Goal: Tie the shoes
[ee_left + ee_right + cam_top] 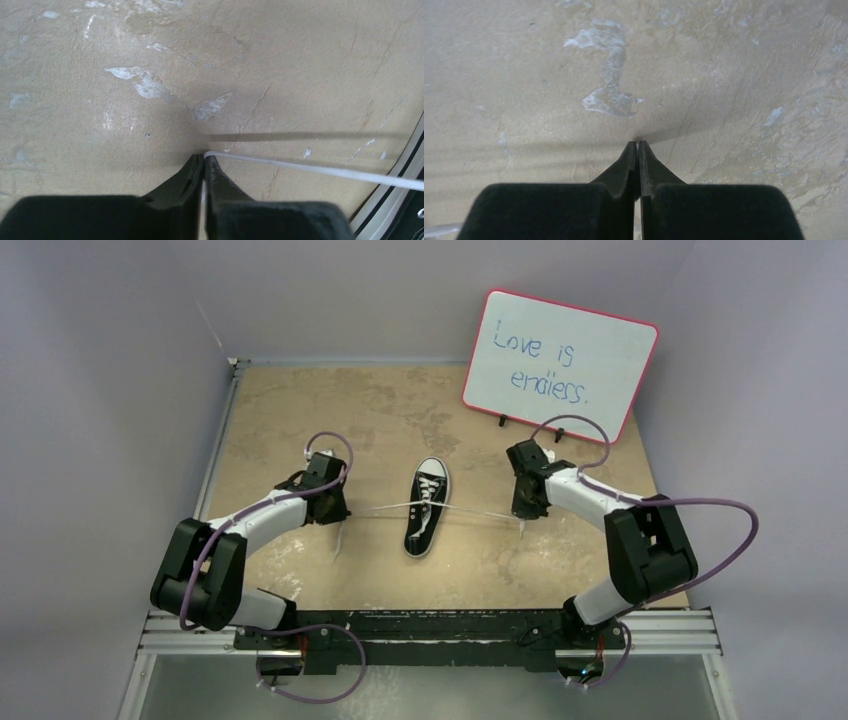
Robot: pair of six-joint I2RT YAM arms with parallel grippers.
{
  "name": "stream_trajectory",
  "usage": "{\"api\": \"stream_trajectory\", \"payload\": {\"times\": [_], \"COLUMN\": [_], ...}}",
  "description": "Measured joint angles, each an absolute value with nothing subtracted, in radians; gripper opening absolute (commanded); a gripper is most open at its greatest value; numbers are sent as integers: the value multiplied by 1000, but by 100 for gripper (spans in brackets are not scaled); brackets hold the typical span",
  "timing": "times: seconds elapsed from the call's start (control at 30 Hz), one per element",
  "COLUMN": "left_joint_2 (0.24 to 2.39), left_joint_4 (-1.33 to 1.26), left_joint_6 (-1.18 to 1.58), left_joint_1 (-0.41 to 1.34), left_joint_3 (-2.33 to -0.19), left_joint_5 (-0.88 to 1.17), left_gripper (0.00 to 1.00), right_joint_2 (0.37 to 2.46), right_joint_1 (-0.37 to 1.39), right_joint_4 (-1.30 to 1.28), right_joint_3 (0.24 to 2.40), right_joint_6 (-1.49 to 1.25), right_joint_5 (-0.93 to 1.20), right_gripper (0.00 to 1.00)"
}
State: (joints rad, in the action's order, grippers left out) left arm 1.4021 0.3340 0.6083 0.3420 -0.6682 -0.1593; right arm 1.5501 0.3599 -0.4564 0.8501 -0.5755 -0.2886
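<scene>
The small black sneaker (427,506) with a white toe cap lies in the middle of the table, toe pointing away from the arm bases. Its white laces are pulled out sideways, one to each side. My left gripper (338,512) is shut on the left lace (380,508), whose loose end hangs below it. In the left wrist view the lace (320,170) runs taut from the closed tips (204,157) towards the shoe's white sole (395,210). My right gripper (523,512) is shut on the right lace (485,514). In the right wrist view its fingers (638,145) are pressed together with a white sliver between them.
A whiteboard (560,360) with a red rim stands at the back right. Grey walls close the table (300,410) on the left, back and right. A metal rail (430,630) with both arm bases runs along the near edge.
</scene>
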Motion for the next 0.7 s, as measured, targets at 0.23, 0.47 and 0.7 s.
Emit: {"api": "stream_trajectory", "payload": {"times": [0.23, 0.47, 0.7], "left_joint_2": [1369, 1232, 1213], "left_joint_4": [366, 400, 141], "left_joint_6": [587, 622, 846], "left_joint_1": [333, 367, 554], "left_joint_3": [-679, -757, -682], "left_joint_5": [-131, -131, -7], "left_gripper": [57, 59, 56], "right_joint_2": [1491, 1383, 1205], "right_joint_1": [358, 358, 358], "right_joint_4": [-432, -469, -440], "right_joint_3": [884, 983, 963], "right_joint_6": [-456, -346, -311], "right_joint_5": [-231, -133, 57], "right_gripper": [76, 80, 79]}}
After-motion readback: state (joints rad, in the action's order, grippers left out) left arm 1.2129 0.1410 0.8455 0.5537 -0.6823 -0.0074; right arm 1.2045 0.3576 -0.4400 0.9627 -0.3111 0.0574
